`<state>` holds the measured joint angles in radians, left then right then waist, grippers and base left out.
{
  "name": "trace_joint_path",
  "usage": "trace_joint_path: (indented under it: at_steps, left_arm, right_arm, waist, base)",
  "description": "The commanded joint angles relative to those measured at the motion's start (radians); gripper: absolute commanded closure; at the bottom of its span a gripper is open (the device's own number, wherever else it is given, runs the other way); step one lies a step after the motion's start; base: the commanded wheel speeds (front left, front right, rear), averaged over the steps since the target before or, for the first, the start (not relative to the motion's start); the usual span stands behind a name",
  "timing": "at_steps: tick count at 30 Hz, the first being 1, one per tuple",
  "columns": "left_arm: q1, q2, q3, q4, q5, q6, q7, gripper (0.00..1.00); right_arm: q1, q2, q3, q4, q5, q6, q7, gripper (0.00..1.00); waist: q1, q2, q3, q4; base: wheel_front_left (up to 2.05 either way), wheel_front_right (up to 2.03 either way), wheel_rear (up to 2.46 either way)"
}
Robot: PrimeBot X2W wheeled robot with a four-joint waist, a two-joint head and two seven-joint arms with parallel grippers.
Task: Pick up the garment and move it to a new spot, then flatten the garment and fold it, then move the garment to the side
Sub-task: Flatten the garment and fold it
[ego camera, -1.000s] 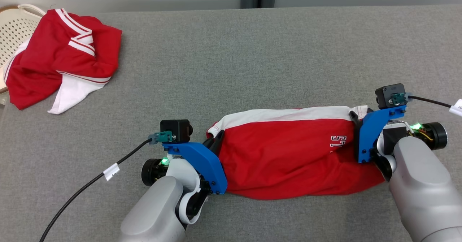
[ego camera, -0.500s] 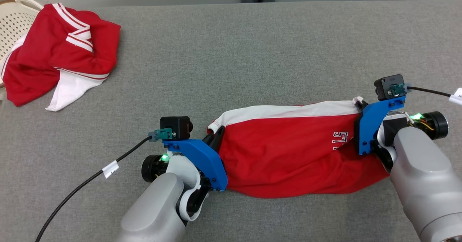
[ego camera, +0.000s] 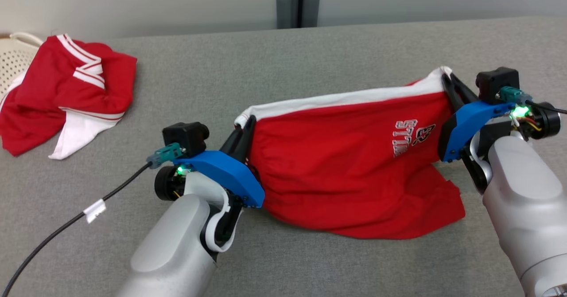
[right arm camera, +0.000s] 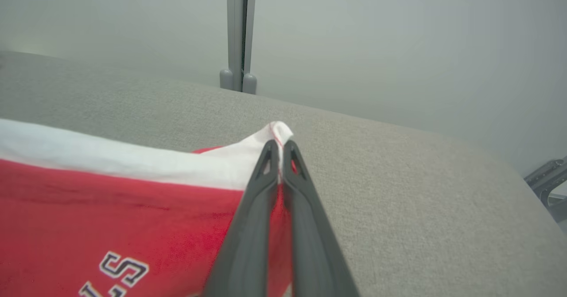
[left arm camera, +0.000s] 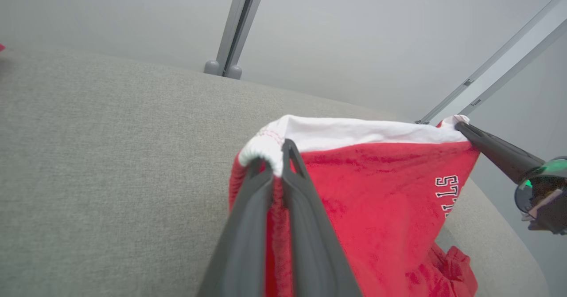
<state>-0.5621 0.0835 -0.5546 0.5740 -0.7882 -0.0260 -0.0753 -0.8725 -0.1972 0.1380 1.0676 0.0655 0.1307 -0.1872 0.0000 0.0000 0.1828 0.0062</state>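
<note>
The garment [ego camera: 345,164] is red with a white waistband and white lettering, stretched between my two grippers above the grey table. My left gripper [ego camera: 246,123] is shut on the waistband's left corner, seen close in the left wrist view [left arm camera: 277,153]. At the waistband's right corner my right gripper [ego camera: 446,76] is shut too, its fingers pinching white cloth in the right wrist view [right arm camera: 278,148]. The garment's [left arm camera: 376,208] lower edge trails on the table. The right side is held higher than the left.
A second red and white garment [ego camera: 66,93] lies crumpled at the table's far left, partly over a white perforated basket [ego camera: 13,57]. A grey post [ego camera: 297,4] stands behind the table's far edge. Black cables run from both wrists.
My right gripper closed on the waistband's right corner. Both grippers then lifted the garment off the table, the right one higher. The camera has tilted, showing more of the wall.
</note>
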Motion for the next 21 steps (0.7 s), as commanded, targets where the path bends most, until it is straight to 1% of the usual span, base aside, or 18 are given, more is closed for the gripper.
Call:
trace_joint_path:
  at_steps: [1, 6, 12, 16, 21]
  left_arm:
    - [-0.016, 0.007, 0.011, -0.010, -0.002, 0.004, -0.012, 1.00]
    - [-0.017, 0.033, 0.033, -0.075, 0.005, 0.009, -0.056, 1.00]
    - [0.012, 0.070, 0.062, -0.208, 0.007, 0.026, -0.094, 1.00]
    - [0.055, 0.105, 0.079, -0.356, 0.006, 0.052, -0.088, 1.00]
    - [0.086, 0.168, 0.097, -0.570, 0.013, 0.103, -0.028, 1.00]
  right_arm:
    - [0.001, -0.005, 0.005, -0.019, 0.007, 0.000, -0.014, 1.00]
    - [0.034, -0.021, 0.019, -0.154, 0.029, 0.000, -0.054, 1.00]
    - [0.136, -0.037, -0.009, -0.390, 0.056, 0.000, -0.052, 1.00]
    - [0.247, -0.058, -0.050, -0.615, 0.070, 0.000, 0.005, 1.00]
    - [0.386, -0.069, -0.126, -0.967, 0.071, 0.000, 0.139, 1.00]
  waist:
    - [0.0000, 0.0000, -0.019, -0.017]
    - [0.0000, 0.0000, -0.067, -0.041]
    - [0.0000, 0.0000, -0.146, -0.058]
    - [0.0000, 0.0000, -0.193, -0.067]
    - [0.0000, 0.0000, -0.215, -0.074]
  base:
    - [0.00, 0.00, 0.00]
    - [0.00, 0.00, 0.00]
    - [0.00, 0.00, 0.00]
    - [0.00, 0.00, 0.00]
    - [0.00, 0.00, 0.00]
